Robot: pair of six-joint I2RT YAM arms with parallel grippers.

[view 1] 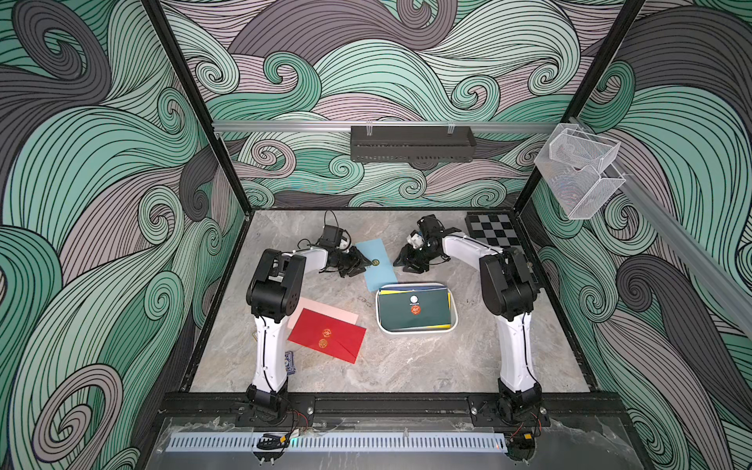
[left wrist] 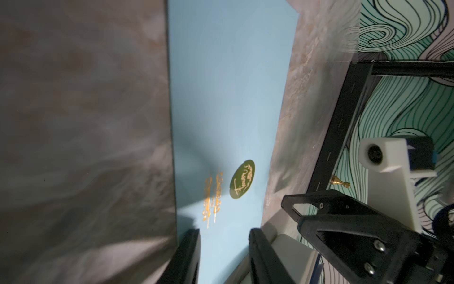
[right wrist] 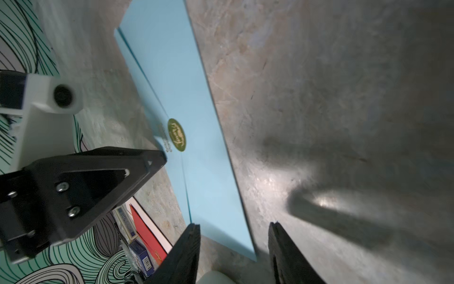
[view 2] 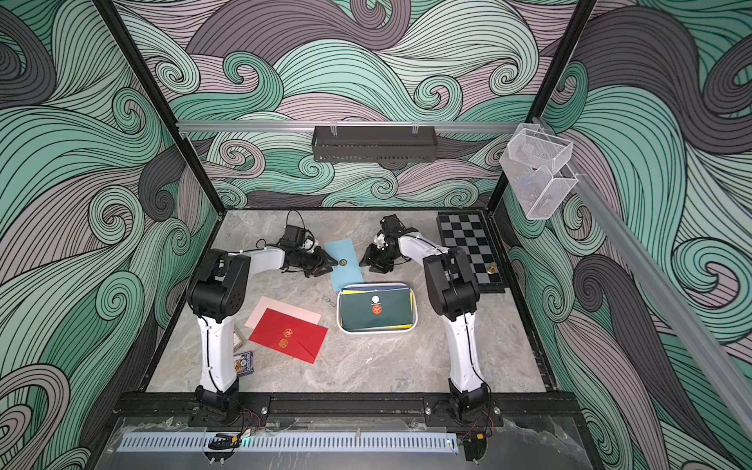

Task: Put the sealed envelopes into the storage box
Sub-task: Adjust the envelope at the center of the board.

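A light blue envelope (view 1: pixel 376 266) lies flat on the tabletop between the two pairs of fingers, its seal just ahead of the left fingers (left wrist: pixel 186 258), one corner under the gap of the right fingers (right wrist: pixel 186 255). Both pairs stand apart, gripping nothing. It looks thin, light and floppy, so pinch a long edge. Its end beside the storage box (view 1: pixel 417 331) is hard to make out, and both wrist views are blurred
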